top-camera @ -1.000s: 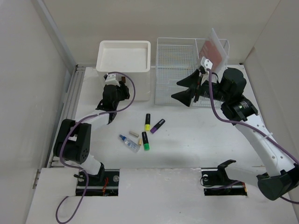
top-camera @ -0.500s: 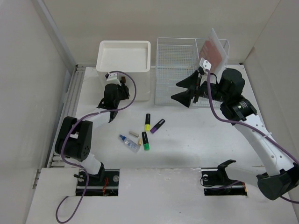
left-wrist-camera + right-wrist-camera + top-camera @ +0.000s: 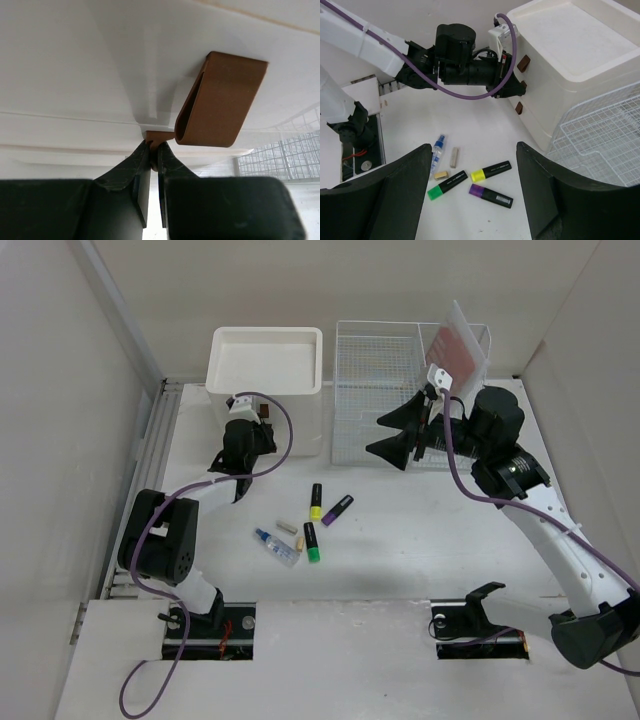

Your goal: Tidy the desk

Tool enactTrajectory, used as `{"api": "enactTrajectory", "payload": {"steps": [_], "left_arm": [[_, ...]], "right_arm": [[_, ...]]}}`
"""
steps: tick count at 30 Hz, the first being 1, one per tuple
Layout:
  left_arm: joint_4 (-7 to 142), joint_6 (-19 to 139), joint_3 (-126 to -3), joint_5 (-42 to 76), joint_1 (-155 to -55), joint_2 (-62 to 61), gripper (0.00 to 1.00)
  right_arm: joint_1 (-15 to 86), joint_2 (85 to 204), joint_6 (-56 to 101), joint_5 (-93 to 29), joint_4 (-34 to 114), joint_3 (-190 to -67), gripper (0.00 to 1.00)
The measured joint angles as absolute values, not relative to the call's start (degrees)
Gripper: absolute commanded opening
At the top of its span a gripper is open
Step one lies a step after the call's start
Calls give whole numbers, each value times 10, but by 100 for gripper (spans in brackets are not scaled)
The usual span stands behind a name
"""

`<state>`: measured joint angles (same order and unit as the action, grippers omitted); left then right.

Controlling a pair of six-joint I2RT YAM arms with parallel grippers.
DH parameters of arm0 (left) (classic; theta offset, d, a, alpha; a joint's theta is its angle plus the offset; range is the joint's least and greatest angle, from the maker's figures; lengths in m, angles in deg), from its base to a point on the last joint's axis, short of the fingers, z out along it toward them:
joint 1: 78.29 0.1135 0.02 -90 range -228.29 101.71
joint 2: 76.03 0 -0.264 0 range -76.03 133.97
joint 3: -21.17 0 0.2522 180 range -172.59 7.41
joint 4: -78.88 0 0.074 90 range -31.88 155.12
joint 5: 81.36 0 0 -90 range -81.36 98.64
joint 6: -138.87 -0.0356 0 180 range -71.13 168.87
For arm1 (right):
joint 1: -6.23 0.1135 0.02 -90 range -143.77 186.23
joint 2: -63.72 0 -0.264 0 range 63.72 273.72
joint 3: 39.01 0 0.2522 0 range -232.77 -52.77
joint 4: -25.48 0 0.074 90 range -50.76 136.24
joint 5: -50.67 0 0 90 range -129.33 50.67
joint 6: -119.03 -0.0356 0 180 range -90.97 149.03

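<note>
The white desk holds loose items at its middle: a yellow highlighter, a purple one, a green one and a small blue spray bottle. My left gripper is against the front of the cream drawer box and is shut on a small brown drawer tab. A second brown handle sits just above it. My right gripper hangs open and empty above the desk, in front of the wire rack.
A white wire-mesh rack with a red-covered sheet stands at the back right. A grey rail runs along the desk's left edge. Two small beige pieces lie by the bottle.
My left wrist has shifted slightly toward the drawer box. The right arm and the loose items have not moved.
</note>
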<state>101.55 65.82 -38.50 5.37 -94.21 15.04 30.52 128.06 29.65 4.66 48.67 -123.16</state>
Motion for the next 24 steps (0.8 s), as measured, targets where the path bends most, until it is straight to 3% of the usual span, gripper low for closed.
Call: {"api": "enactTrajectory", "payload": {"steps": [24], "left_arm": [[1039,685,-242,41,-971,16,0]], "right_arm": [[305,1291,296,57,487,-1231,73]]}}
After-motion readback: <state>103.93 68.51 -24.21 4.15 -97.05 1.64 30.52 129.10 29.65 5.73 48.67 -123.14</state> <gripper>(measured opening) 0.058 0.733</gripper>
